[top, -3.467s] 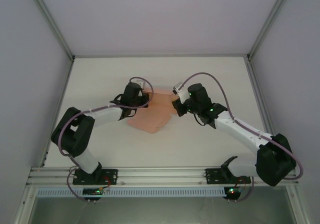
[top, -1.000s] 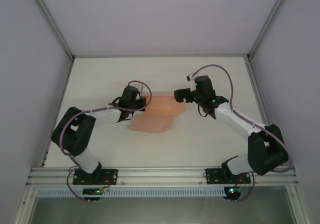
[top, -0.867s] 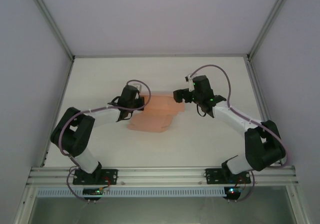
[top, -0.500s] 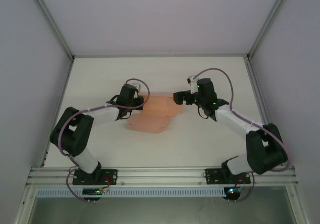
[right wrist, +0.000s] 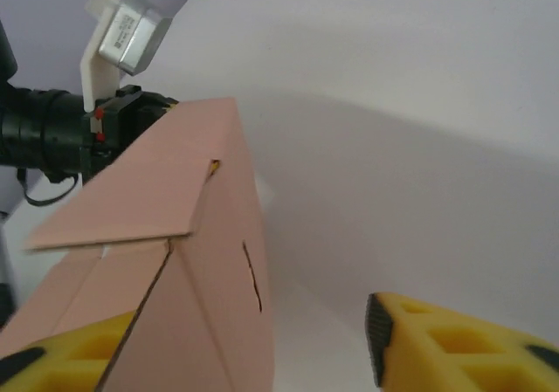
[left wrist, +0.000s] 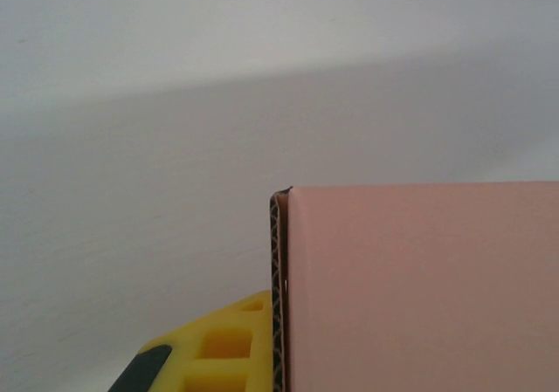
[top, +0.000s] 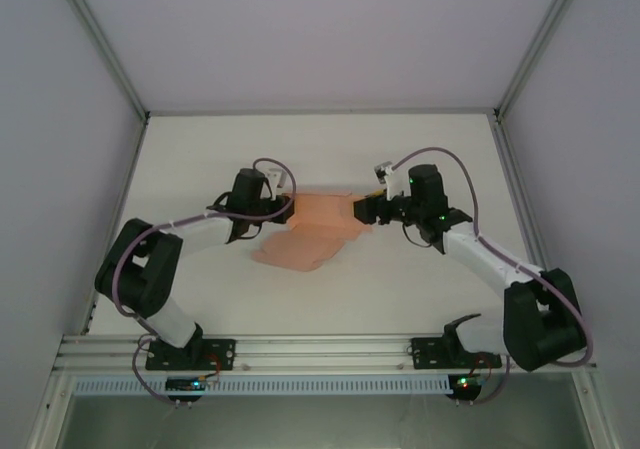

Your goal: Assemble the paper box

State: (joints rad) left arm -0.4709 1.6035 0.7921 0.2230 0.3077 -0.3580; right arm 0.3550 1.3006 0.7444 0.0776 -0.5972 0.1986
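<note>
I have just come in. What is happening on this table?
A pink paper box is being assembled on the white table. The left pincer is at its left end, and the right pincer, open, is at its right end. The box is only partly folded so far.

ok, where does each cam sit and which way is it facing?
Top external: above and behind the bases, looking down at the table; left hand and right hand flank the paper box.
Left wrist: looks along a box panel, white surface beyond; one yellow finger shows.
Right wrist: faces the box's folded corner, left hand beyond; two yellow fingers show.
Shared: all three see the box.
</note>
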